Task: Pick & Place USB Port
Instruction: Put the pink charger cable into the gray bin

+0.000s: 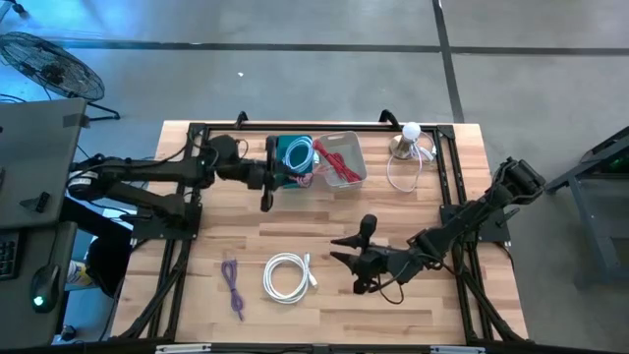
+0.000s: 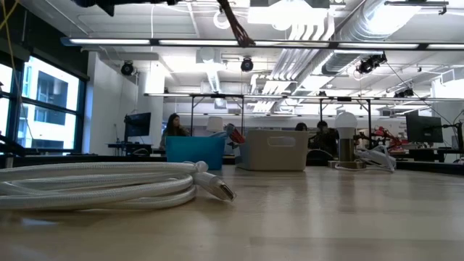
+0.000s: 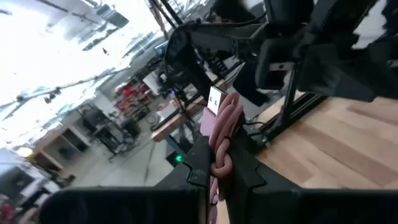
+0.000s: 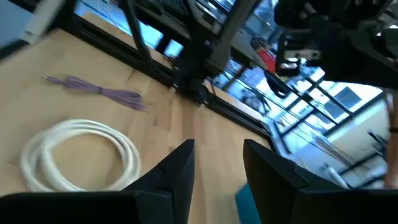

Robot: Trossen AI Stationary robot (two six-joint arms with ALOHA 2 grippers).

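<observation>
In the high view the left gripper [image 1: 267, 202] sits just left of centre near the top, beside the blue bin [image 1: 294, 159] and clear bin [image 1: 343, 157]. Its fingers [image 3: 202, 163] are clamped on a pink coiled cable [image 3: 222, 134] (a USB plug shows at its end). The right gripper [image 1: 346, 248] hovers right of centre over the tabletop [image 1: 324, 224], fingers apart and empty. A white cable coil [image 1: 288, 276] and a purple cable [image 1: 232, 284] lie lower left of centre.
</observation>
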